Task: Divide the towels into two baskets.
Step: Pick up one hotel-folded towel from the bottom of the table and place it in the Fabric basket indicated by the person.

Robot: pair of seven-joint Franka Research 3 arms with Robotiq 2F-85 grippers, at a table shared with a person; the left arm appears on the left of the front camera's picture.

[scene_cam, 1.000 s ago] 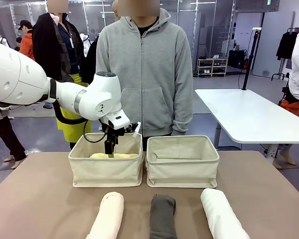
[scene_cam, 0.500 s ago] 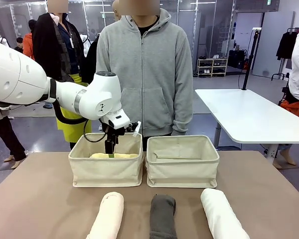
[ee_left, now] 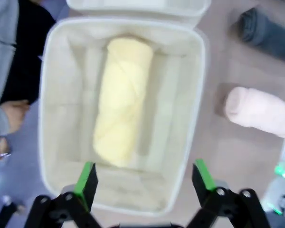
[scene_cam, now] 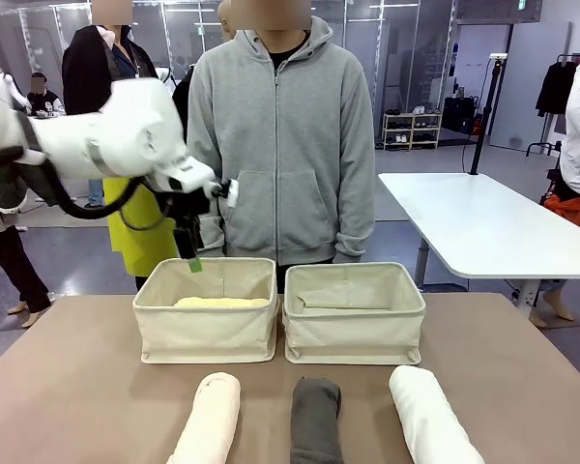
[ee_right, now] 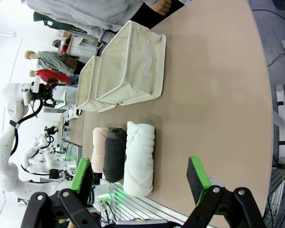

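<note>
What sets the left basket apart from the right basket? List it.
The left basket holds a pale yellow towel; the right basket shows bare lining. The open left gripper hangs above the left basket, none above the right basket. Both are cream canvas, same shape, side by side.

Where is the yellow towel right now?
In the front view, the pale yellow towel lies inside the left basket, right beside the right basket. The open left gripper hovers above it.

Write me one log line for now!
left gripper: open, above left basket | yellow towel: in left basket | on table: cream towel, grey towel, white towel
</note>
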